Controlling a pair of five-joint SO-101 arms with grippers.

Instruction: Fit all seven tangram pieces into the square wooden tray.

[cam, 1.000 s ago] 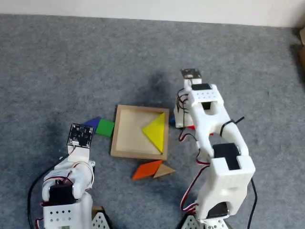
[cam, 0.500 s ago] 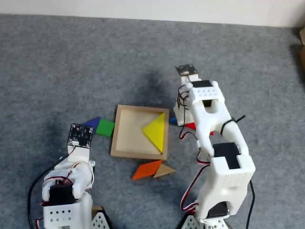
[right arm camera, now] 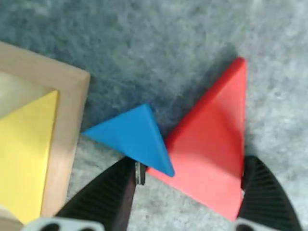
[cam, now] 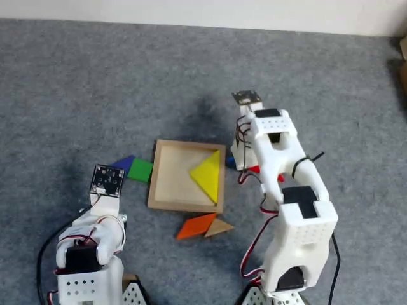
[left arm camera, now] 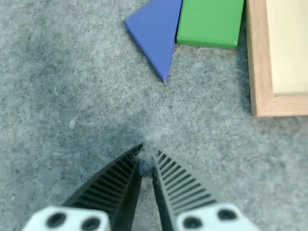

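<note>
**Straddled the red triangle (right arm camera: 211, 134), jaws wide**

Found the right gripper (right arm camera: 190, 166) spread wide and holding nothing, low over the grey carpet surface (cam: 95, 82), just off the right edge of the square wooden tray (cam: 184, 206). Saw the red triangle lying flat between its fingers, with one finger (right arm camera: 262, 192) at that piece's outer corner and the other (right arm camera: 106, 192) beside the light blue triangle (right arm camera: 132, 137). Noted the light blue triangle touching the red one and pointing a corner at the tray's right wall, just beside it. Could not tell whether either finger touched a piece.

Found the left gripper (left arm camera: 147, 153) narrowed almost to nothing and empty, tips down at the carpet off the tray's near-left corner. Saw the dark blue triangle (left arm camera: 156, 33) and the green square (left arm camera: 210, 21) ahead of it, apart from the tips. Noted them touching each other, the square set against the tray's left edge.

Inside the tray, found the yellow triangle (cam: 208, 175) flat along the right wall. Off the near edge, toward the near-right corner, saw the orange parallelogram (cam: 196, 225) and the tan triangle (cam: 219, 227) touching.
</note>
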